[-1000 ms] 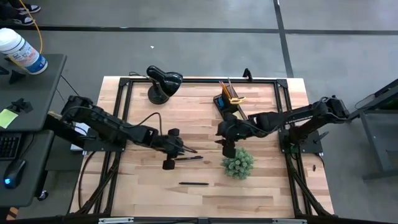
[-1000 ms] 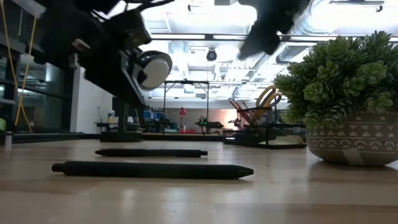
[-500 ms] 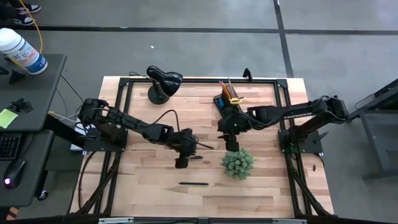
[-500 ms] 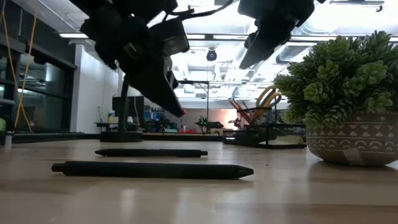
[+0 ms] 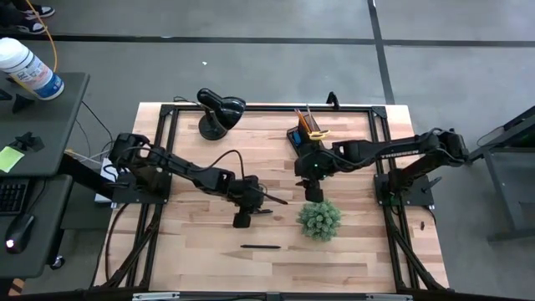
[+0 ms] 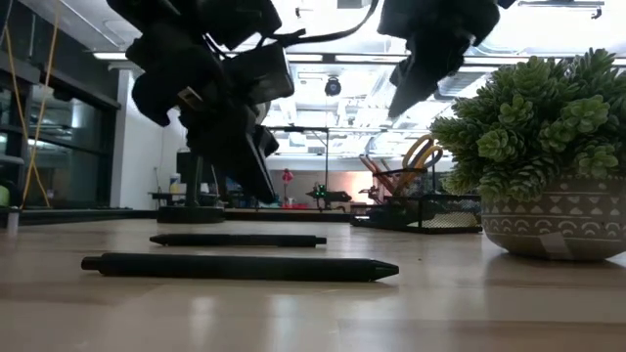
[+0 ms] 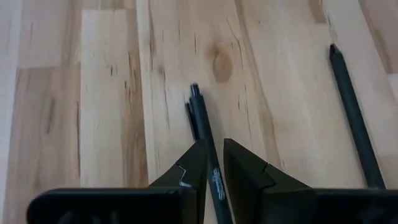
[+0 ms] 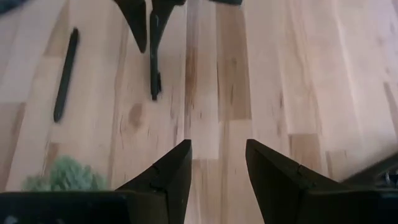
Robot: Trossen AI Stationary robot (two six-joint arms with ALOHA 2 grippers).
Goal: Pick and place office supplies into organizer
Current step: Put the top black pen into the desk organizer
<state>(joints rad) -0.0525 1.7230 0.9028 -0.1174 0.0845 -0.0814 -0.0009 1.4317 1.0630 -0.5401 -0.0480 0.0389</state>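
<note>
My left gripper (image 5: 255, 197) (image 7: 214, 144) hovers over the middle of the table, nearly shut and empty, its fingers jutting out toward the table's right. Two black pens lie flat on the wood: one (image 5: 261, 211) just nearside of that gripper, one (image 5: 260, 247) closer to the near edge. My right gripper (image 5: 311, 197) (image 8: 217, 149) hangs open and holds nothing, above the table between the black organizer (image 5: 308, 134) and the green plant (image 5: 319, 219). The organizer holds yellow-handled scissors and pencils. My left gripper holds no pen between its two fingers. The fingers slant down toward the table's right. No pen is lifted.
A black domed lamp (image 5: 219, 113) stands at the far left of the table. The potted plant (image 6: 533, 156) sits right of centre, close under the right arm. Bare wood lies along the near edge beyond the nearest pen (image 6: 240, 266).
My left gripper has moved empty toward the table's right and sunk a little, still nearly shut. My right gripper has drawn slightly toward the far edge and rolled at the wrist, staying open. The two pens on the table have kept their places.
</note>
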